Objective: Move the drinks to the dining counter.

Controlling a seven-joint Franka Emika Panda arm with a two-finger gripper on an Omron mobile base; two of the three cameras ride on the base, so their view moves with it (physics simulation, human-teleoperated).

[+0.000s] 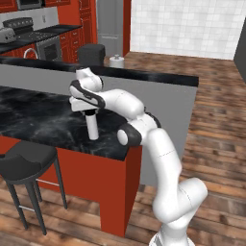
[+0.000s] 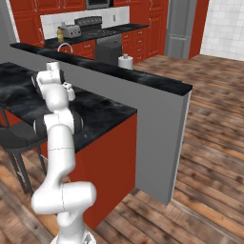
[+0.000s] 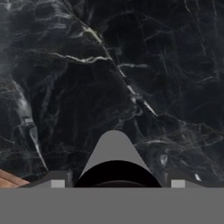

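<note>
The white bottle (image 1: 92,126) stands upright on the dining counter (image 1: 43,120) near its end, black cap (image 3: 114,173) clasped between the gripper (image 1: 90,113) fingers. Bare marbled top spreads around it; a stool (image 1: 26,161) sits alongside.

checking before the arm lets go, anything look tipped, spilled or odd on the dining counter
Nothing stands out. The white bottle stands upright on the dining counter under the gripper, with no spill on the marbled top.

Bare dining counter (image 1: 43,120) around white bottle (image 1: 92,127)
</note>
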